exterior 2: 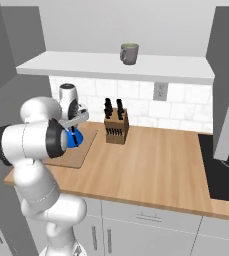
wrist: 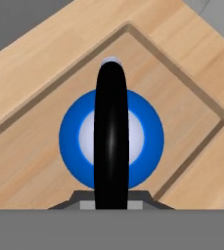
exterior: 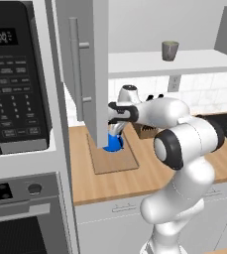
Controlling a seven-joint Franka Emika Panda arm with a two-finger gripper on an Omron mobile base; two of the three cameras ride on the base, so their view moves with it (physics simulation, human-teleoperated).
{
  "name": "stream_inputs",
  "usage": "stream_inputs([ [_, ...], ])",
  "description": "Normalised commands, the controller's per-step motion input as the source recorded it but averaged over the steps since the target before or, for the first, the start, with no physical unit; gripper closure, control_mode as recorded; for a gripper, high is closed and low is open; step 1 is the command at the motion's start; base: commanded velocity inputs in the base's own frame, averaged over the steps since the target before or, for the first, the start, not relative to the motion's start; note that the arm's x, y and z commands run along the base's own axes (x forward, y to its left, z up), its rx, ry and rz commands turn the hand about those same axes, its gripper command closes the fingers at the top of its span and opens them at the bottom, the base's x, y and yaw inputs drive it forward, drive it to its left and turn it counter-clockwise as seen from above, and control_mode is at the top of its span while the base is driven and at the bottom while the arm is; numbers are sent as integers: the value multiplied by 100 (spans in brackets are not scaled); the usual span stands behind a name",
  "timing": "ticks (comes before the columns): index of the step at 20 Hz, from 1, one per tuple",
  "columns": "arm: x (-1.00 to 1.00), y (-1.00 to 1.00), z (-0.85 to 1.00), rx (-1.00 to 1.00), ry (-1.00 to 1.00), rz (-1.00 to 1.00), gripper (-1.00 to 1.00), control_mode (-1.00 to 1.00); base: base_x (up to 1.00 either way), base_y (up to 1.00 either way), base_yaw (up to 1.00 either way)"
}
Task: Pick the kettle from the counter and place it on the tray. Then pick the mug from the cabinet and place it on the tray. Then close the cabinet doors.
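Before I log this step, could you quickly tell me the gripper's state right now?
Gripper: shut on the kettle, gripping its black handle, over the tray.

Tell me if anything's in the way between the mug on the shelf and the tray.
Yes, in part. The kettle sits on the tray, with the pincer shut on its handle directly above. The mug stands alone on the cabinet shelf; bare tray remains beside the kettle.
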Motion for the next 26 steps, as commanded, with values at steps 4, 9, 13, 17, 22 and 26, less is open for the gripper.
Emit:
stream_inputs([
  [4,36,0,-21,0,0,0,100,-100,0,0,0],
  [9,27,0,-19,0,0,0,100,-100,0,0,0],
  [13,26,0,-15,0,0,0,100,-100,0,0,0],
  [17,9,0,-18,0,0,1,100,-100,0,0,0],
  [22,0,1,-26,0,0,0,-100,-100,0,0,0],
  [26,0,2,-15,0,0,0,-100,-100,0,0,0],
])
